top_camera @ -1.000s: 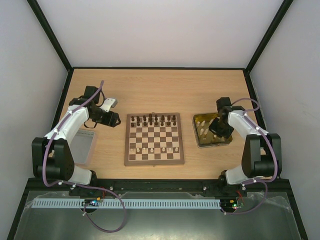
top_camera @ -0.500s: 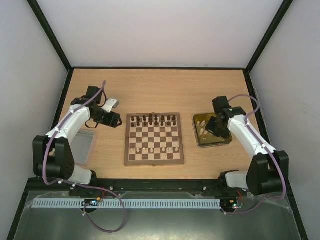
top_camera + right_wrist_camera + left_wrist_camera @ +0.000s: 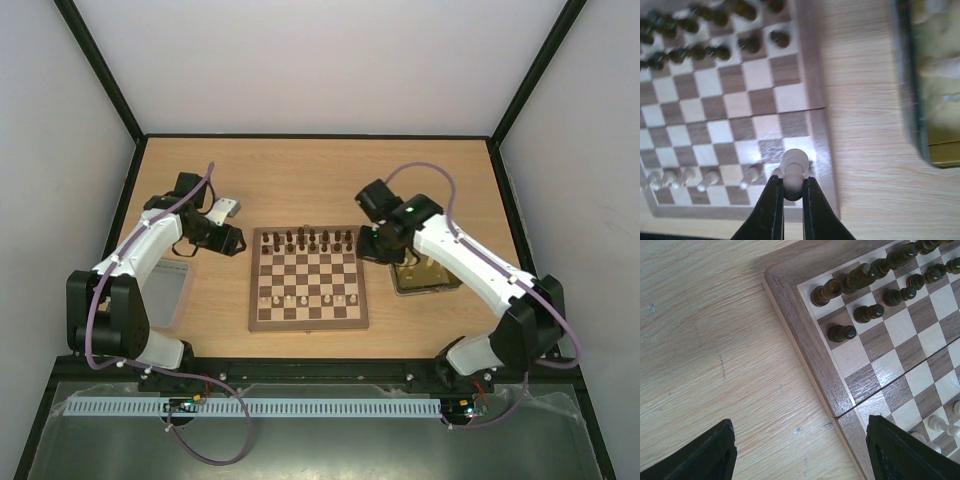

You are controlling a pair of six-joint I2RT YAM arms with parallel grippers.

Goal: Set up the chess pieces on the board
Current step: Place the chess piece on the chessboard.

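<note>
The board (image 3: 308,278) lies mid-table. Dark brown pieces (image 3: 305,240) fill its far rows and several cream pieces (image 3: 305,298) stand in a row near its front. My right gripper (image 3: 377,245) hovers by the board's far right corner. In the right wrist view it (image 3: 792,184) is shut on a cream pawn (image 3: 795,161), held above the board's right edge near the cream row (image 3: 685,176). My left gripper (image 3: 232,240) is open and empty beside the board's left edge. In the left wrist view it (image 3: 800,421) spans the board's border (image 3: 805,335) near the dark pieces (image 3: 842,332).
A shiny yellow tray (image 3: 430,288) with more cream pieces sits right of the board, partly under my right arm; it also shows in the right wrist view (image 3: 935,100). A grey translucent lid (image 3: 165,295) lies at the left, near the left arm's base.
My right arm has swung left from over the yellow tray to the board's right side, carrying the cream pawn. The left arm has barely moved.
</note>
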